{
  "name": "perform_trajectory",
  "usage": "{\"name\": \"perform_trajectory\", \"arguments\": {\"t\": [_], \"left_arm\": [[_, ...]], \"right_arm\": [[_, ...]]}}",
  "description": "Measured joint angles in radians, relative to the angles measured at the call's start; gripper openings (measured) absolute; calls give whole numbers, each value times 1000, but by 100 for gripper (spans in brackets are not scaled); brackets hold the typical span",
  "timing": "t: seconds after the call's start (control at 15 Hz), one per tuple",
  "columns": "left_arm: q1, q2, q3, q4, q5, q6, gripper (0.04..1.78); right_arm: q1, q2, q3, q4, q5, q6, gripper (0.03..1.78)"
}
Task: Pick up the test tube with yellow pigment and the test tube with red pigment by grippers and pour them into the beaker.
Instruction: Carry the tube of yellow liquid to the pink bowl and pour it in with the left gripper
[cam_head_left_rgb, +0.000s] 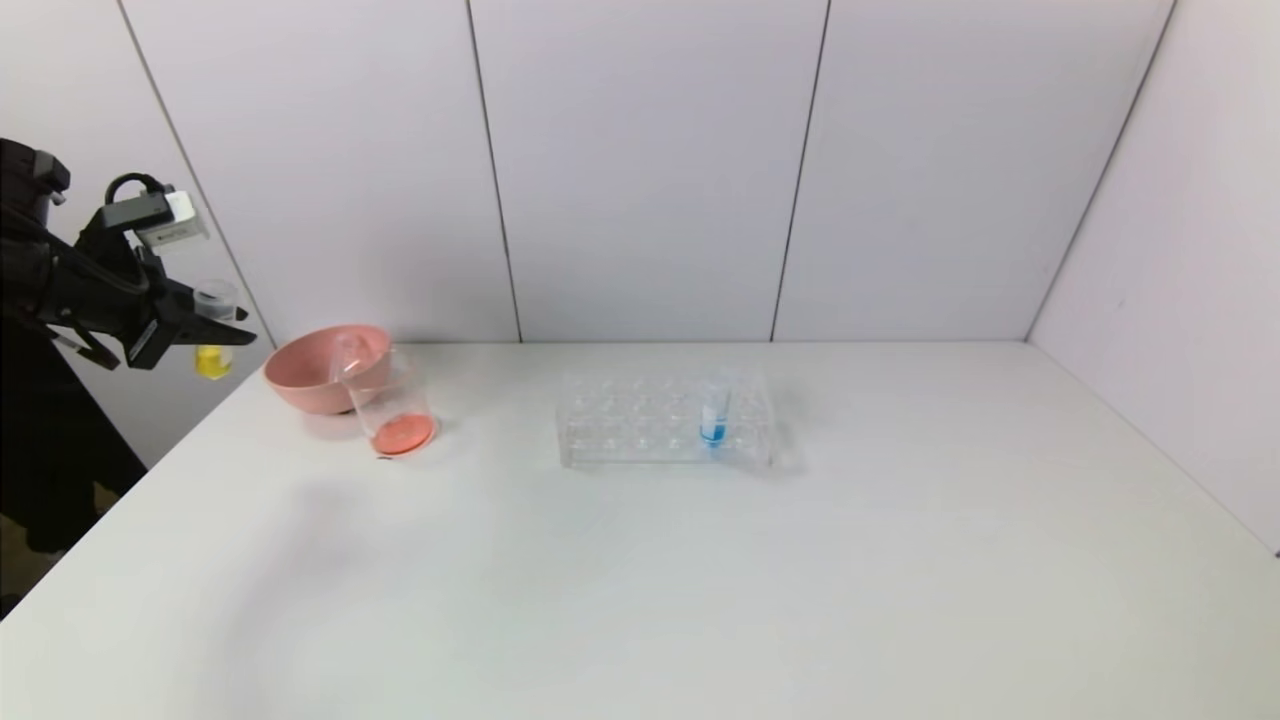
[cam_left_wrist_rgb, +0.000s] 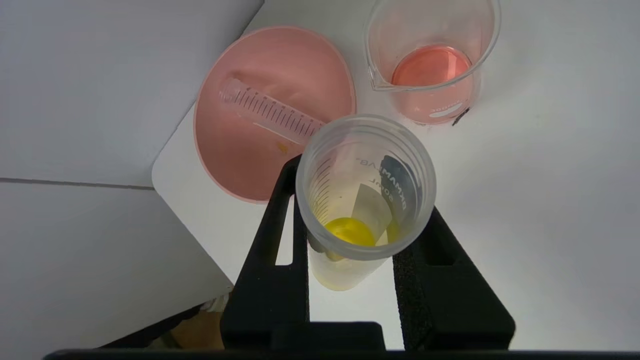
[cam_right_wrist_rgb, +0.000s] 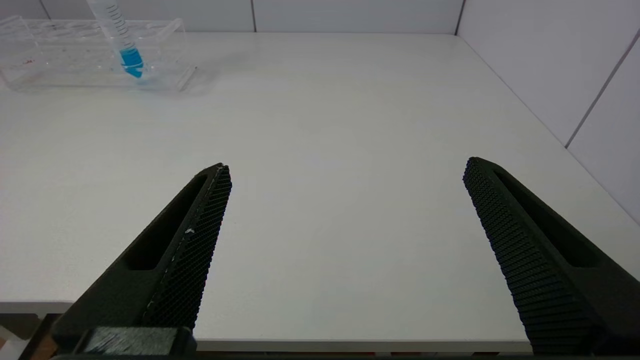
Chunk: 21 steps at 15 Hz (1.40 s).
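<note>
While held off the counter's left edge: the left end effector (cam_head_left_rgb: 205, 325) is clamped on the upright clear tube of yellow liquid (cam_head_left_rgb: 214, 345)
Clear beaker (cam_head_left_rgb: 395, 405): on white counter (cam_head_left_rgb: 640, 560), red-orange liquid inside, beside pink bowl (cam_head_left_rgb: 320, 368)
Empty graduated tube (cam_left_wrist_rgb: 270, 111): lying in bowl
Right end effector (cam_right_wrist_rgb: 345, 210): fingers wide apart, above counter

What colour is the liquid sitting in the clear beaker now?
Red-orange, pooled in the clear flared beaker; the left wrist view shows it best.
</note>
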Motion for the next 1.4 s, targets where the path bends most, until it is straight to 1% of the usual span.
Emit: {"name": "perform_trajectory", "arguments": {"t": [0.47, 0.8, 1.13, 1.4], "left_arm": [[-19, 26, -21, 14, 8, 15, 49], [-22, 47, -8, 5, 4, 158, 49], [-23, 54, -18, 4, 11, 166, 49], [-46, 51, -24, 16, 24, 161, 49]], "right_arm": [[0, 0, 0, 0, 0, 0, 170], [0, 0, 0, 0, 0, 0, 170], [0, 0, 0, 0, 0, 0, 170], [0, 0, 0, 0, 0, 0, 170]]}}
